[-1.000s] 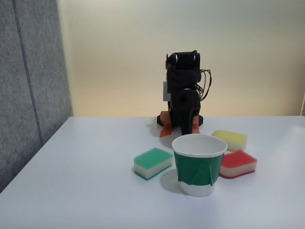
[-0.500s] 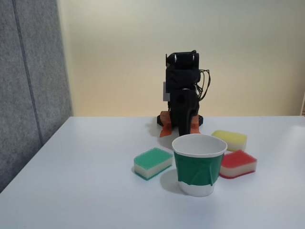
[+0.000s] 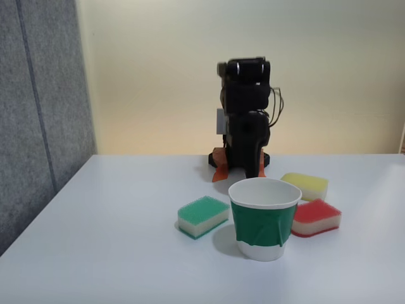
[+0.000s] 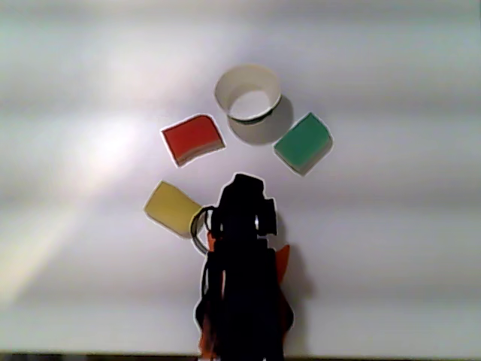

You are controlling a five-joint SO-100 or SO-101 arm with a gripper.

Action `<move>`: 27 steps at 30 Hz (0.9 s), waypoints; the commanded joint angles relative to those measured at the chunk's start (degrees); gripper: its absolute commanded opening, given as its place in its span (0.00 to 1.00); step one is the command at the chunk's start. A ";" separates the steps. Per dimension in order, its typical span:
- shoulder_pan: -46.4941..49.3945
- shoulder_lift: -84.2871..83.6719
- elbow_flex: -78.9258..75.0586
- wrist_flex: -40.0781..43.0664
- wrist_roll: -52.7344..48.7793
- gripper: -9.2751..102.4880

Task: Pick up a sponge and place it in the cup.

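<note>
Arm (image 3: 245, 120) has lifted since a second ago: its top sits higher in the fixed view's upper centre and looks slightly motion-blurred; it had been folded lower over its base. Sponges and cup haven't shifted.

Sponge (image 3: 316, 217) lies flat on the counter (image 3: 114, 240), red side up, lower right of the fixed view, just right of the cup (image 3: 264, 218) and partly hidden behind it; touching or a hair apart, can't tell. In the other view the sponge (image 4: 193, 139) is at upper centre-left, cup (image 4: 247, 92) up and right of it, arm (image 4: 242, 263) a dark silhouette at bottom centre.

Key relation: in the other view the sponge lies up and left of the arm's front end, with the yellow sponge (image 4: 172, 207) below it, just beside the arm's left flank. Its long axis runs roughly left-right there, tilted a little up to the right, so my guess is the jaws need to straddle the short side. The green sponge (image 4: 303, 142) is off to the right, clear of that path.

Jaws: folded into the dark arm body in both views, so opening can't be read. Nothing visibly held; all three sponges are on the counter. Pick not started, cup looks empty.
</note>
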 commanded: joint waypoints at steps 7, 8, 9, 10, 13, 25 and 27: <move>-10.55 -31.29 -20.92 -9.58 3.78 0.08; -11.16 -33.31 -23.38 -9.93 3.43 0.08; -11.69 -35.33 -26.10 -9.84 3.34 0.08; -12.22 -37.27 -29.36 -8.88 3.34 0.08; -13.10 -42.80 -39.20 -4.75 2.46 0.08; -14.33 -58.27 -65.74 4.22 -5.45 0.08; -14.85 -59.68 -68.12 4.48 -8.17 0.08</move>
